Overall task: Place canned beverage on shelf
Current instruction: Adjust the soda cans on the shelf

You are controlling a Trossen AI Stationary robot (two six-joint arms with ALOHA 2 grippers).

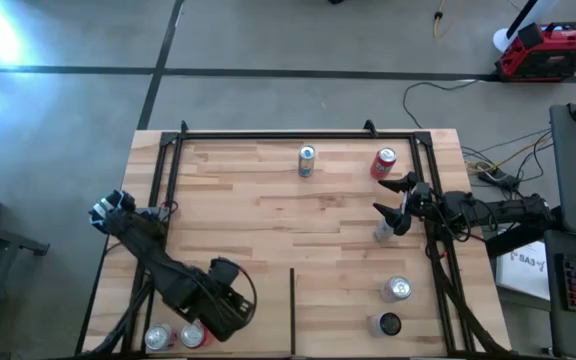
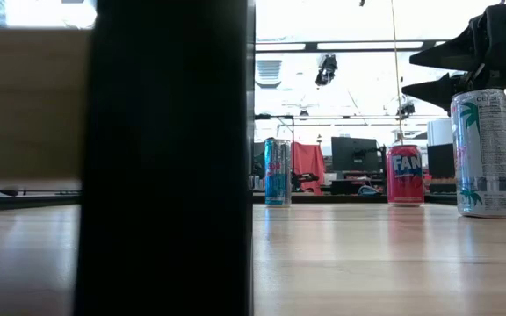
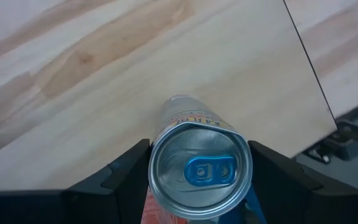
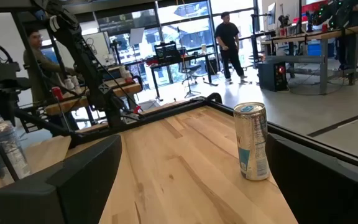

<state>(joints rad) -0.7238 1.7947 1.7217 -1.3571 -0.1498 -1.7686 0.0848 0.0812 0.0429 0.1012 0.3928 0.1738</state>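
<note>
The shelf [image 1: 268,220] is a light wooden board framed by black rails. My left gripper [image 1: 200,328] is at its near left corner, shut on a silver-topped can with an orange label [image 3: 199,171]. My right gripper [image 1: 393,205] hangs open at the right side, just above and beside a white can with a palm print [image 2: 483,154], touching nothing. That can stands upright on its base. A blue-and-silver can [image 1: 307,160] and a red can [image 1: 384,163] stand near the far rail. My left gripper has the can's upper side walls [image 3: 157,155] between its two fingers, one finger [image 3: 129,171] on each side. The fingers come from above, pointing down along the can. The can is upright; I cannot tell whether its base rests on the board.
Another silver-topped can [image 1: 158,338] stands just left of my left gripper. Two more cans [image 1: 396,290] [image 1: 388,324] stand near the right front. A thin black divider strip [image 1: 291,310] runs in from the near edge. A wide dark shape [image 2: 165,158] blocks much of the low view. People show in the room beyond [image 4: 229,43].
</note>
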